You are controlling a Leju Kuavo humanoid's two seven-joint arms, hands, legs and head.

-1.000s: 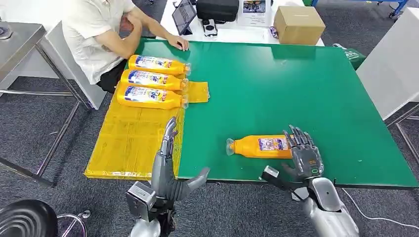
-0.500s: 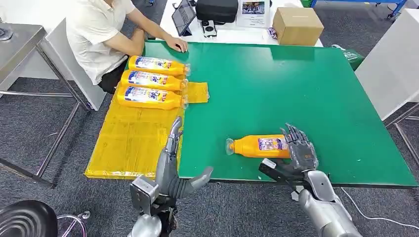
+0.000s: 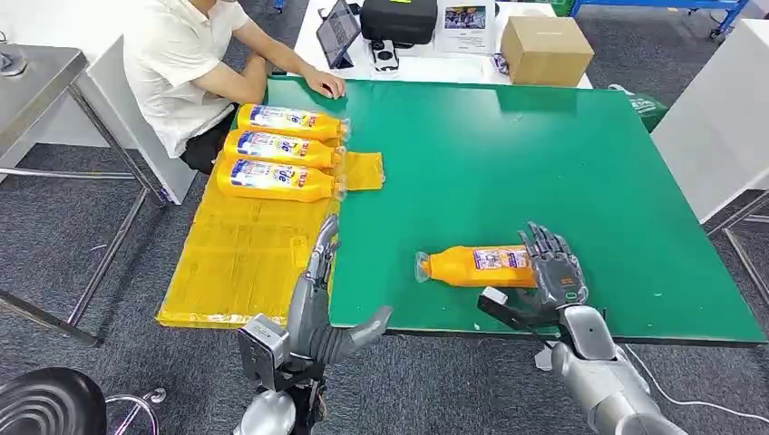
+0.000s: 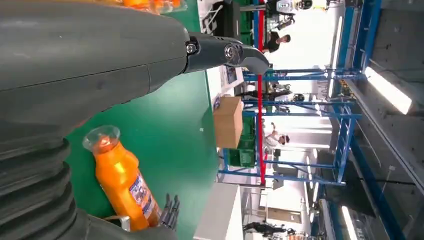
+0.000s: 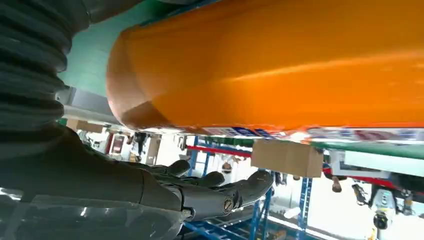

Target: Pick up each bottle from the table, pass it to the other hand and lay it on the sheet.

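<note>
The lying orange plastic bottle (image 3: 476, 266) is cupped, ungripped, by the spread right hand (image 3: 550, 276) (left hand (image 3: 319, 299) wide, idle), so it could be rolled away.

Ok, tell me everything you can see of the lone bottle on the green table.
The bottle is orange, plastic by its look, with a clear cap at its neck and a blue, white and red label round its body. It lies on its side on the green table near the front edge, cap pointing toward the yellow sheet, apart from it. The right hand sits at its base end, fingers spread over it; whether they touch it is unclear.
</note>
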